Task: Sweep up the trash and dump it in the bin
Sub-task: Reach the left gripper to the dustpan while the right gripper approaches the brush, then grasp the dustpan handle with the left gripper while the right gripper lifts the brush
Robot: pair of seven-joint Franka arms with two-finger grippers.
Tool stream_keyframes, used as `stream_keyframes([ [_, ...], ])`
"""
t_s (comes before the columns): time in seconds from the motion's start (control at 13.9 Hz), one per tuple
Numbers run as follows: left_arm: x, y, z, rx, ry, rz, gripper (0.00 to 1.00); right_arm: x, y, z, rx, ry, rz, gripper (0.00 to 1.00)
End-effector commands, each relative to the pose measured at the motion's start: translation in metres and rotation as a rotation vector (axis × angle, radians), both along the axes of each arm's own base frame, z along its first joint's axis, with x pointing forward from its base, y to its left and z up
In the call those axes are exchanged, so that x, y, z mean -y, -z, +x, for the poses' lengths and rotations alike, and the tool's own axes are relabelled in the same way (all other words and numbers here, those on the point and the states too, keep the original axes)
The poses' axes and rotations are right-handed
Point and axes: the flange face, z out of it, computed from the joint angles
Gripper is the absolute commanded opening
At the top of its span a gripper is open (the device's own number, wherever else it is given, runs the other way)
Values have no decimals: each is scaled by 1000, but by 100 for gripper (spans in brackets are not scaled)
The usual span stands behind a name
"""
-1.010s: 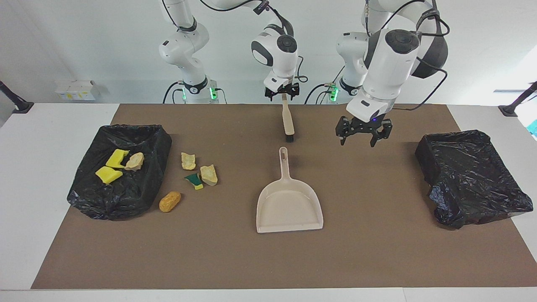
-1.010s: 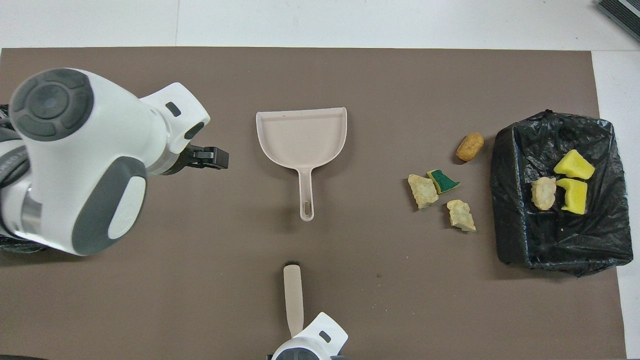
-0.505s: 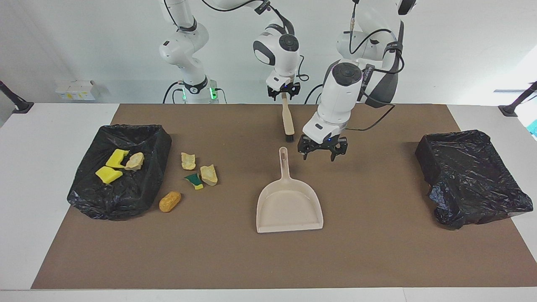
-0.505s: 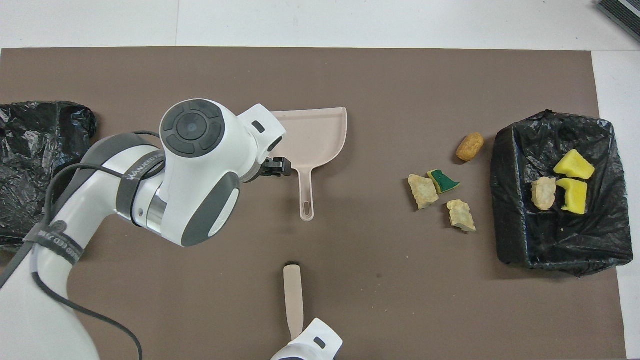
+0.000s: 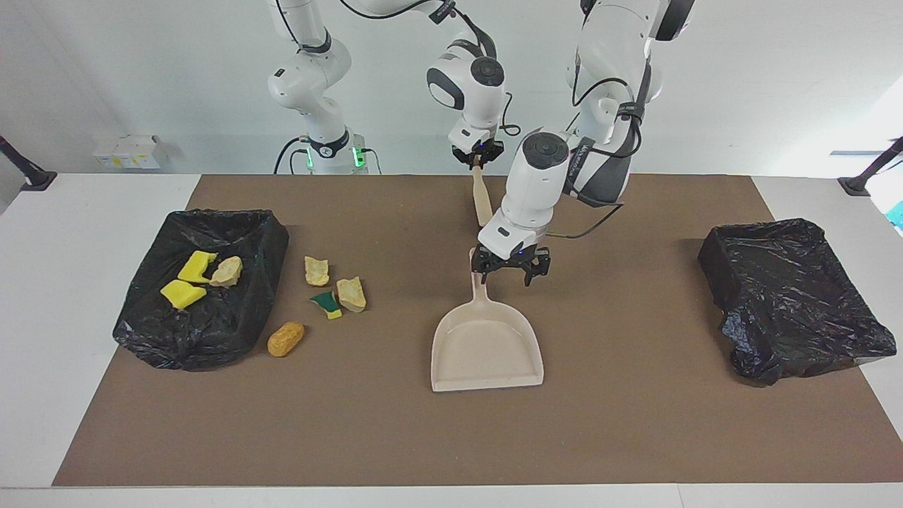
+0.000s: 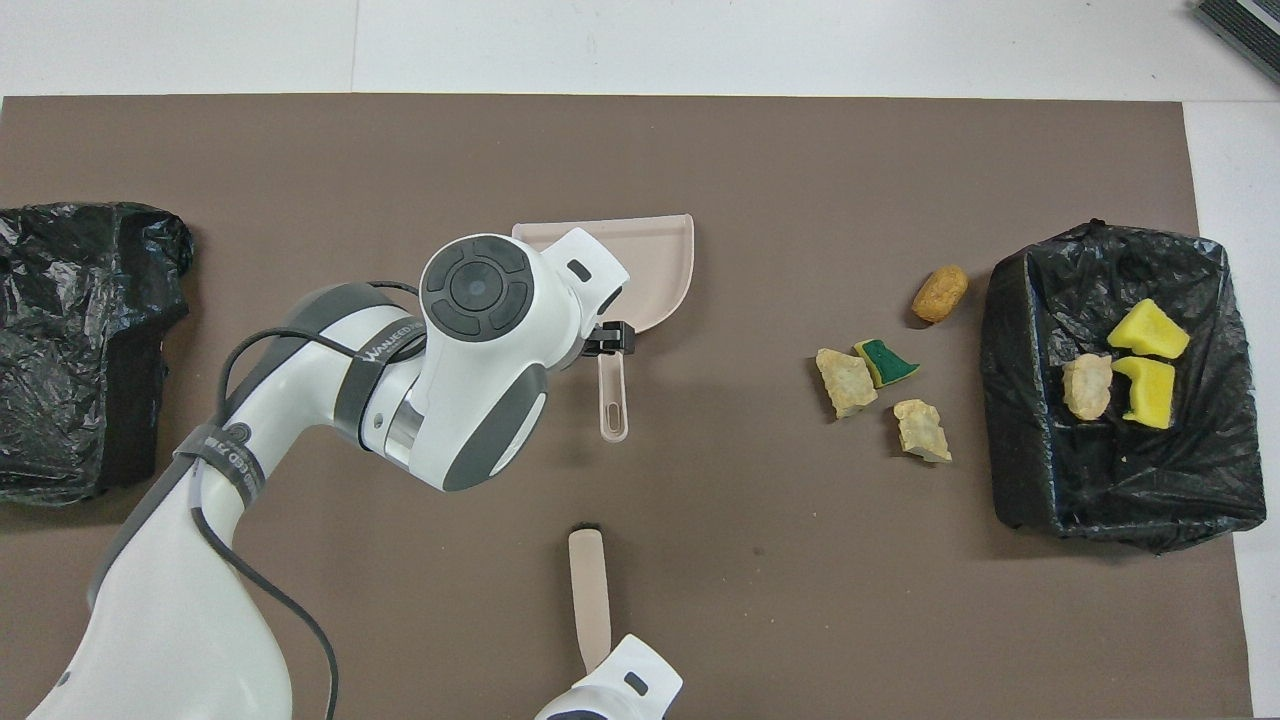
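The brush [image 5: 482, 201] is grasped at its handle's upper end by the right gripper [image 5: 477, 156], near the desk's robot-side edge; the left gripper [image 5: 509, 271], jaws released, is held low over the handle of the dustpan [image 5: 487, 346] at mid-desk; four trash scraps [image 5: 326, 291] are seen on the brown mat [image 5: 635, 423], three more in the black-lined bin [image 5: 204, 331] toward the right arm's edge; a second bin [image 5: 790, 296] is seen at the left arm's edge.
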Motion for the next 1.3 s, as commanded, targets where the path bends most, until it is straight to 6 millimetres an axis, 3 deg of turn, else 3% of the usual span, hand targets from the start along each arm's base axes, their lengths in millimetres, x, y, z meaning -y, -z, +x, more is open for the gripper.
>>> stream_keyframes([
  [0.0, 34, 22, -17, -12, -54, -13, 100, -1, -16, 8, -9, 33, 21, 0],
  [0.36, 39, 28, -22, -28, -83, -7, 99, 44, -51, 53, -15, 152, 20, 0],
  [0.58, 44, 29, -27, -34, -65, 0, 54, 76, -60, 80, -14, 213, -12, 0],
  [0.72, 45, 30, -31, -46, -49, 13, 0, 116, -71, 108, 7, 243, -57, 0],
  [0.94, 54, 29, -38, -47, -31, 17, 0, 162, -70, 143, 53, 199, -119, 0],
  [1.08, 47, 25, -34, -47, -23, 22, 0, 185, -69, 163, 88, 168, -145, 0],
  [1.23, 36, 14, -28, -41, 115, 49, 0, 218, -63, 190, 101, 159, -177, 0],
])
